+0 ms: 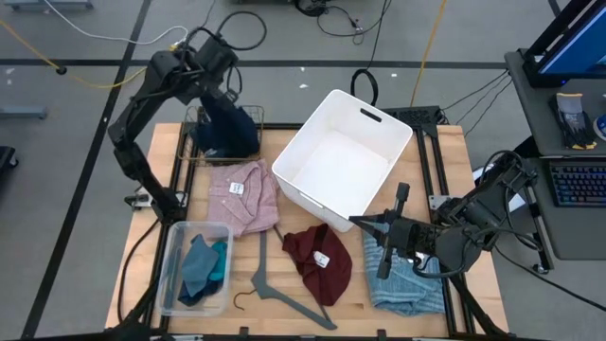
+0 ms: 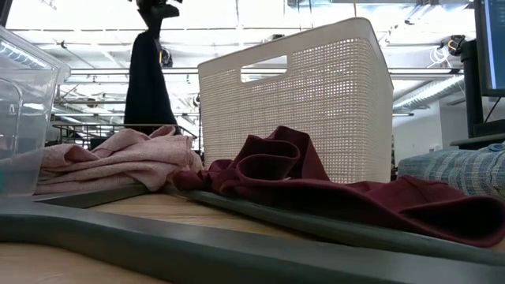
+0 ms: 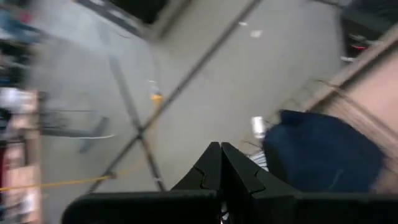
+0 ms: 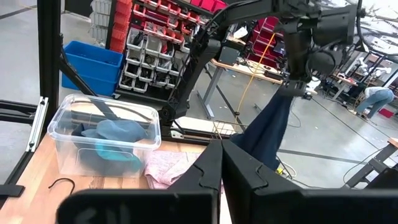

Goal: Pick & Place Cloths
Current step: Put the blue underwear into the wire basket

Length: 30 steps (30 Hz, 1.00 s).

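Observation:
My left gripper [image 1: 223, 95] is raised over the table's far left corner, shut on a dark navy cloth [image 1: 230, 131] that hangs from it over a wire basket [image 1: 194, 142]. A pink cloth [image 1: 244, 194], a maroon cloth [image 1: 320, 260] and a light-blue ribbed cloth [image 1: 407, 281] lie flat on the table. Teal and blue pieces [image 1: 204, 265] lie in a clear tub [image 1: 170, 256]. My right gripper [image 1: 358, 224] is shut on nothing, level above the table between the white bin [image 1: 346, 161] and the maroon cloth. My left gripper pinches the navy cloth's upper end [image 4: 291, 94] between its shut fingers, coming from above at a slant. The cloth [image 2: 146, 79] hangs long and slack below the fingers. Whether its lower end touches the wire basket, I cannot tell.
The white bin stands at the table's far middle. A grey hanger [image 1: 275, 284] lies near the front edge between the tub and the maroon cloth. A desk with a keyboard [image 1: 578, 185] stands past the table's right side.

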{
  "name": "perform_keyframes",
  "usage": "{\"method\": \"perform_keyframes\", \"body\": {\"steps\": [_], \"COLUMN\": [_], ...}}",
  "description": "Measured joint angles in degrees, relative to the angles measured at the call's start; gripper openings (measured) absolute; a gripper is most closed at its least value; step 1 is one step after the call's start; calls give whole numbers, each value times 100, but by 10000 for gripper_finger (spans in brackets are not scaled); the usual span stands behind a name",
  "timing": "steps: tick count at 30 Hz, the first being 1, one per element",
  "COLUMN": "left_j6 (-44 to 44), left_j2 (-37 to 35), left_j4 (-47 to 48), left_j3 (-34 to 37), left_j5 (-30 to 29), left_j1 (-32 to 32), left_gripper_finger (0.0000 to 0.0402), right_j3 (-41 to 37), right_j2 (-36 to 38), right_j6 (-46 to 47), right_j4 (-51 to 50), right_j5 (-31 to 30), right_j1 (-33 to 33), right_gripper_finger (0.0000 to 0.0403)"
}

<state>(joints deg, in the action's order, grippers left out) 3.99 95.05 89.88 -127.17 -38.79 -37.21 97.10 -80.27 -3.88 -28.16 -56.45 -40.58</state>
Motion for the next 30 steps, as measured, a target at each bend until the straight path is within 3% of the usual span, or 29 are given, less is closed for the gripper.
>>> {"method": "perform_keyframes", "body": {"steps": [5, 12, 18, 23, 30], "left_j6": [-119, -113, 366, 432, 124], "left_j2": [-35, -35, -31, -31, -35], "left_j4": [7, -436, -1731, -2838, -2697], "left_j3": [605, 1755, 2575, 2771, 2800], "left_j5": [898, 1136, 1293, 1304, 1828], "left_j1": [-99, -240, -491, -727, -469], "left_gripper_finger": [0, 0, 0, 0, 0], "right_j3": [0, 0, 0, 0, 0], "right_j2": [0, 2, 2, 2, 2], "right_j6": [1, 22, 16, 20, 20], "right_j4": [-4, -83, -123, -151, -147], "right_j5": [7, 136, 130, 129, 129], "right_j1": [0, -1, 0, 0, 0], "right_gripper_finger": [0, 0, 0, 0, 0]}}
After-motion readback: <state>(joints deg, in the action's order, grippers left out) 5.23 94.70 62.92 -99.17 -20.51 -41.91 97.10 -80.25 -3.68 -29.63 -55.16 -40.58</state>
